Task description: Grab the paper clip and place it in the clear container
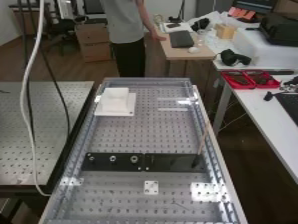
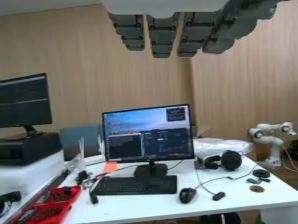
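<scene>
A computer monitor (image 2: pixel 148 134) stood beyond the robot hand (image 2: pixel 163 37), its fingers straight and slightly spread; the paper clip's direction from it was unclear.

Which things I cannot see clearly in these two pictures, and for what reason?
Thin line on the bench, high view: too small to call it paper clip.
Contents of red bins, high view: too small to name.
Hand, wrist view: upper part cut off by top edge.
Left monitor, wrist view: cut off by left edge.
</scene>
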### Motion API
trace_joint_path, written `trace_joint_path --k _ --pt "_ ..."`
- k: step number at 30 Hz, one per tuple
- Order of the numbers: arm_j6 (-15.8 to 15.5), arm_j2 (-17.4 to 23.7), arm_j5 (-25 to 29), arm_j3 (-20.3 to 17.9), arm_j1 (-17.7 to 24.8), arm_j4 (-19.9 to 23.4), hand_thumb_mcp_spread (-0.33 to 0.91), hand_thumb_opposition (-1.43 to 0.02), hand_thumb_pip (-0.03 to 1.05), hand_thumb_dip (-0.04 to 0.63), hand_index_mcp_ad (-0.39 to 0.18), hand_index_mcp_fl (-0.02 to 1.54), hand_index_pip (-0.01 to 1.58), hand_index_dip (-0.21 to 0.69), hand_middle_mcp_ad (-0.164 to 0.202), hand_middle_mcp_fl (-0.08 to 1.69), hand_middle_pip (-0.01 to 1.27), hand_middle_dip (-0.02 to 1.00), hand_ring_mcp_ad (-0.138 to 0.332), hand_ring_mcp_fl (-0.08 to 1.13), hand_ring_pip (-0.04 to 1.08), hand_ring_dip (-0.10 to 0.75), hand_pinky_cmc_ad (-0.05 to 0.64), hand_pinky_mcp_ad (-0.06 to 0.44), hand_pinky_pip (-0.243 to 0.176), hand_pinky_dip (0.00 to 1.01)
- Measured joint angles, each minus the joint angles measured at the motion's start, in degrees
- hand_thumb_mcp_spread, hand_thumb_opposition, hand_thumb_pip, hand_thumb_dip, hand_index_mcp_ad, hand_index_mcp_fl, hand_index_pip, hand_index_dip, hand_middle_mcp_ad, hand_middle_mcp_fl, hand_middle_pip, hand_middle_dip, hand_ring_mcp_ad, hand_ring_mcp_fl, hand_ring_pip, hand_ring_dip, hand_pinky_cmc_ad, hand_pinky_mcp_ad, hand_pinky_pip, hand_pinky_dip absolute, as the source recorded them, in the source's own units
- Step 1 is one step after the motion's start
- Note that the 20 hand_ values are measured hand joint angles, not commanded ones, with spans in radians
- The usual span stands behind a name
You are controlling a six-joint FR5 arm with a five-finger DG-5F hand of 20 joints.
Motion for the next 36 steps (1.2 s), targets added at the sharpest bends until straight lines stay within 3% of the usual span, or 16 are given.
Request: trace_joint_path --k 4,5,6,7,10,13,16,19,24,36 --pt "0.62 0.12 0.21 -0.76 -0.18 0.43 -0.01 0.00 0.02 0.000 0.010 -0.01 0.01 0.019 0.066 0.01 0.02 0.02 0.068 0.00 0.01 0.016 0.049 0.042 -0.010 0.02" --pt "0.67 0.14 0.26 -0.92 -0.21 0.51 0.02 -0.05 0.06 0.000 0.010 -0.01 0.01 0.019 0.066 0.01 0.02 0.02 0.068 0.00 0.02 0.016 0.049 0.042 -0.010 0.03" --pt "0.79 0.17 0.33 -1.17 -0.25 0.66 0.10 -0.16 0.18 0.009 0.010 -0.01 0.00 0.019 0.066 0.00 0.02 0.02 0.068 0.00 0.02 0.016 0.044 0.051 -0.010 0.06" --pt "0.92 0.20 0.39 -1.44 -0.29 0.85 0.16 -0.24 0.25 0.017 0.010 0.00 0.02 0.019 0.066 0.00 0.05 0.03 0.068 0.00 0.02 0.021 0.065 0.065 -0.010 0.11" --pt "1.25 0.17 0.63 -2.53 -0.40 1.51 0.21 -0.44 0.28 0.019 0.007 0.00 0.05 0.019 0.066 0.01 0.09 0.06 0.082 0.00 0.04 0.028 0.148 0.166 -0.010 0.21" --pt "1.91 -0.02 0.81 -3.68 -0.55 2.28 0.23 -0.56 0.28 0.019 -0.009 0.00 0.05 0.019 0.065 0.00 0.10 0.08 0.096 0.00 0.05 0.058 0.234 0.223 -0.044 0.29" --pt "2.61 -0.34 1.05 -5.06 -0.77 3.22 0.23 -0.61 0.29 0.019 -0.009 0.00 0.07 0.019 0.066 0.00 0.11 0.10 0.106 0.00 0.07 0.073 0.278 0.265 -0.058 0.34" --pt "3.87 -0.95 1.33 -6.54 -1.12 4.16 0.23 -0.63 0.31 0.019 -0.009 0.01 0.07 0.019 0.070 0.00 0.13 0.11 0.138 0.00 0.07 0.073 0.316 0.279 -0.061 0.36" --pt "5.44 -1.66 1.93 -8.45 -1.66 5.59 0.24 -0.66 0.31 0.023 -0.010 0.00 0.07 0.019 0.075 0.00 0.13 0.13 0.148 0.00 0.09 0.079 0.351 0.311 -0.075 0.39" --pt "7.51 -3.19 3.21 -12.42 -3.35 9.72 0.23 -0.68 0.32 0.023 -0.009 0.01 0.09 0.019 0.087 0.00 0.14 0.14 0.159 0.00 0.09 0.087 0.367 0.312 -0.086 0.41"
